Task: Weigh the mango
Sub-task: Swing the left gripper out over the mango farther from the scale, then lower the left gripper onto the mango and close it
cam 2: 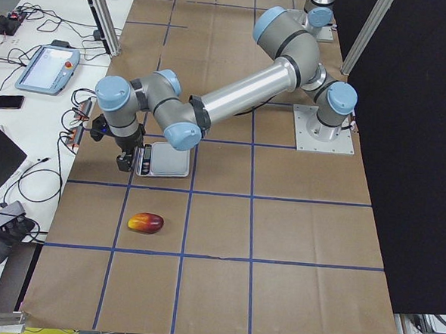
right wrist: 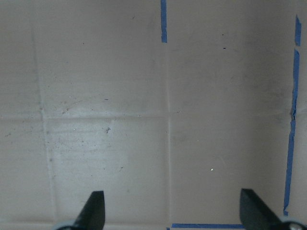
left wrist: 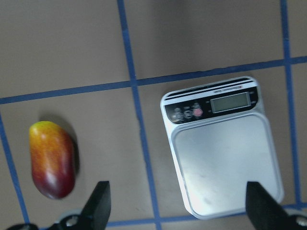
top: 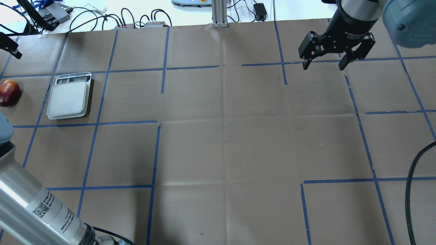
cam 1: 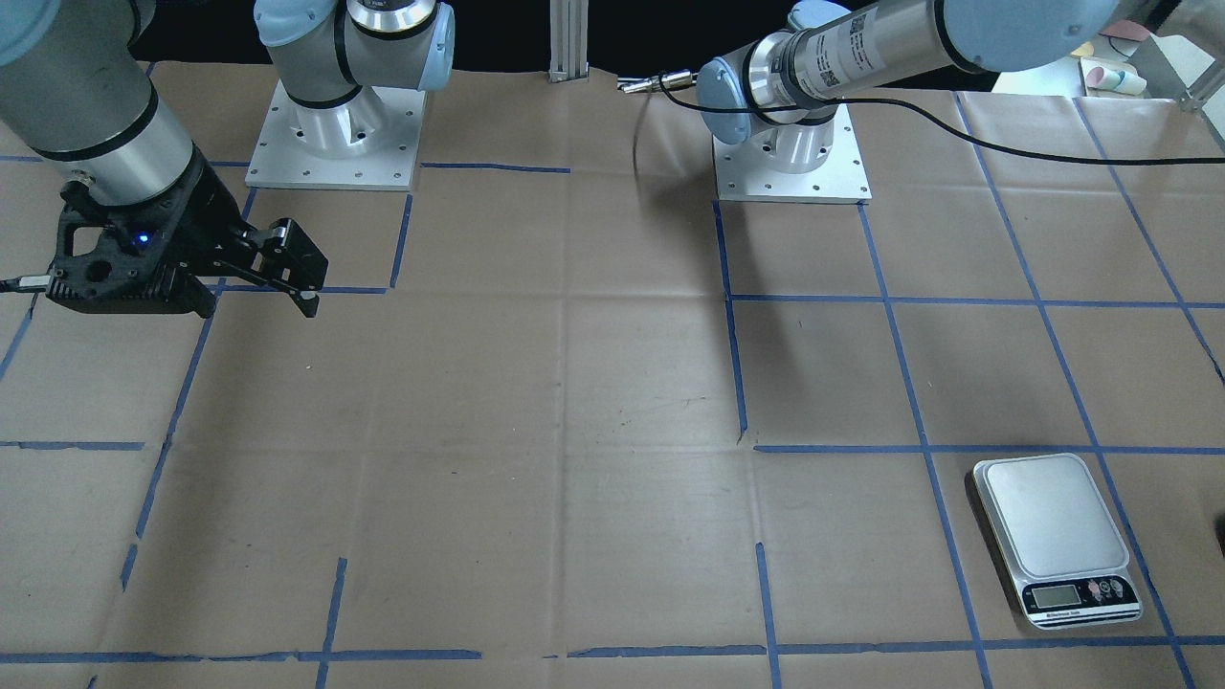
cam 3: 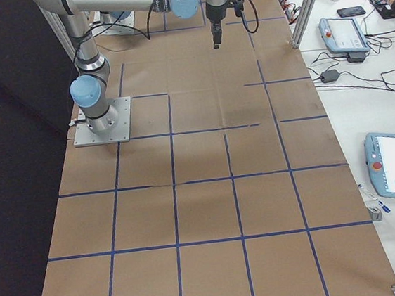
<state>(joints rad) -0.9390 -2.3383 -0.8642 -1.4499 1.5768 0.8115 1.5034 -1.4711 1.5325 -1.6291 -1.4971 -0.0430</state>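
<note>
Mango (left wrist: 52, 160): lies on its side on the brown paper, touched by neither of my grippers. In my left wrist view its yellow end points away from me and its dark red end toward me.
Scale (left wrist: 223, 148): flat on the paper in the next taped square, with a blue tape line (left wrist: 141, 139) between it and the mango. The two are near each other but apart. Its platform is bare and its display end lies away from my wrist camera.
My left gripper (left wrist: 177, 206): hangs above the paper over the near edge of the scale, with the mango off to one side.
My left fingers (left wrist: 98, 201): spread wide, holding nothing.
My right gripper (top: 323, 63): hangs over bare paper at the far end of the table, well apart from mango and scale.
My right fingers (right wrist: 93, 208): also spread wide, with only paper between them.
</note>
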